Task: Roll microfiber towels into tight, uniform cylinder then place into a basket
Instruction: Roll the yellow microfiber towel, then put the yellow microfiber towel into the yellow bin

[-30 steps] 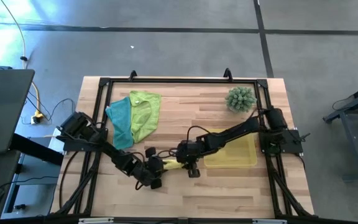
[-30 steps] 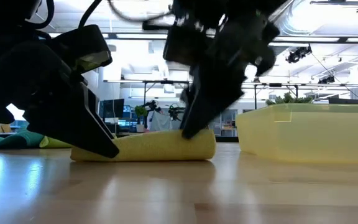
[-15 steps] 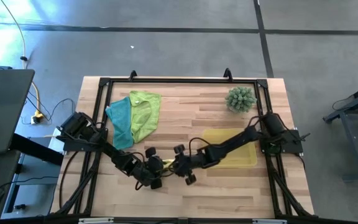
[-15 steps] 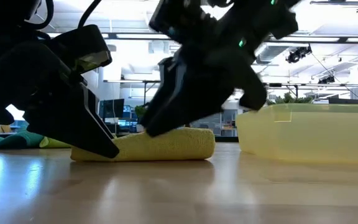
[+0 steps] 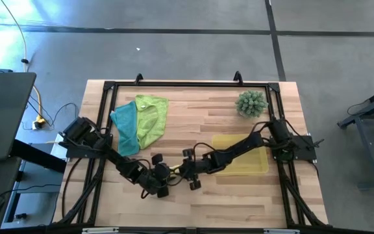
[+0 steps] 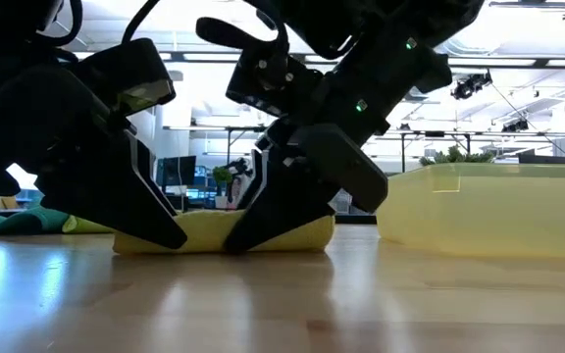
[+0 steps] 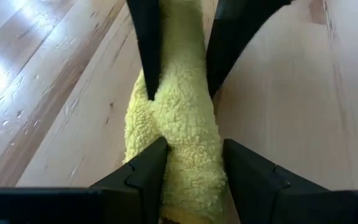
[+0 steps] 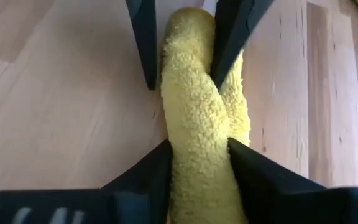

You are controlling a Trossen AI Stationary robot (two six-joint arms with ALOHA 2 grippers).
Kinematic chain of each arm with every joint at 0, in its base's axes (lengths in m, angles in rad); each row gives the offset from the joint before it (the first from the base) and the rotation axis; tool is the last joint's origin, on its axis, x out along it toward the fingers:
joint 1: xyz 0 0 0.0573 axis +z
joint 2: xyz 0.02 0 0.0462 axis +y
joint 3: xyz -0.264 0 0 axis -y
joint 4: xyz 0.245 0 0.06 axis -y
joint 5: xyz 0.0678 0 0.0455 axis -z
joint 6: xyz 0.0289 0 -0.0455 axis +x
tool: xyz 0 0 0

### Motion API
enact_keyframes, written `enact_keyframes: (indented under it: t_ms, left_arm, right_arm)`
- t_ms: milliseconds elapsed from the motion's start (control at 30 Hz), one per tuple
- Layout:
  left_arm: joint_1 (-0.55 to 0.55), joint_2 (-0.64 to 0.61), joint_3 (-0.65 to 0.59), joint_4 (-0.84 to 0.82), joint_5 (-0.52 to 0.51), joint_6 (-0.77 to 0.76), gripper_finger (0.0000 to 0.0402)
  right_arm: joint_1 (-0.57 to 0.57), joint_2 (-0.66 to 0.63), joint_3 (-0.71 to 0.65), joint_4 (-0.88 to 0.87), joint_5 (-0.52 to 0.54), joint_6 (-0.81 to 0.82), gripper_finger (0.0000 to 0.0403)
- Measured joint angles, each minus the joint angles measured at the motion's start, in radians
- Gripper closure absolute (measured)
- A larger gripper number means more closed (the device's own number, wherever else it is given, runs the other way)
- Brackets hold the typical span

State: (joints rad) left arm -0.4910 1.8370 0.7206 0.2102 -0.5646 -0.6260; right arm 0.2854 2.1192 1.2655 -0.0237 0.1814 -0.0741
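High view first: toward the tabletop's far left corner the teal towel (image 5: pixel 126 125) and the lime green towel (image 5: pixel 150 117) lie flat and partly overlapping, unrolled, apparently waiting their turn. Near the front edge, left of centre, the left gripper (image 5: pixel 163 175) sits low on the wood with its fingers astride one end of the yellow towel (image 6: pixel 263 232), which is already rolled into a stubby cylinder lying on the tabletop. The left wrist view shows those fingers (image 7: pixel 143 173) pressed against both sides of the roll, clamped on it at a moderate spread, probably to keep the roll from unwinding. Just beside it, the right gripper (image 5: pixel 188 177) straddles the roll's other end; its fingers (image 8: pixel 151 169) stand on both sides but have not yet closed on it, so only the left gripper grips the towel, likely readying a lift. Well to the right, the basket (image 5: pixel 257 166) stands near the right edge with no towel visible in it.
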Motion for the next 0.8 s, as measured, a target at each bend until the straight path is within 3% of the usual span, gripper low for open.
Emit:
enact_keyframes:
  t_ms: [233,500,800]
  left_arm:
    - [-0.042,-0.086,-0.004,-0.05,0.007,-0.011,0.0254]
    - [-0.119,-0.155,-0.001,-0.081,0.048,-0.119,0.0254]
    - [-0.191,-0.167,-0.001,-0.089,-0.008,-0.134,0.0254]
  right_arm:
    - [-0.003,0.0,0.001,-0.038,0.005,0.066,0.0385]
    - [0.0,-0.039,-0.006,-0.1,0.018,0.119,0.0394]
    - [0.038,-0.253,-0.008,-0.4,0.062,0.173,0.0398]
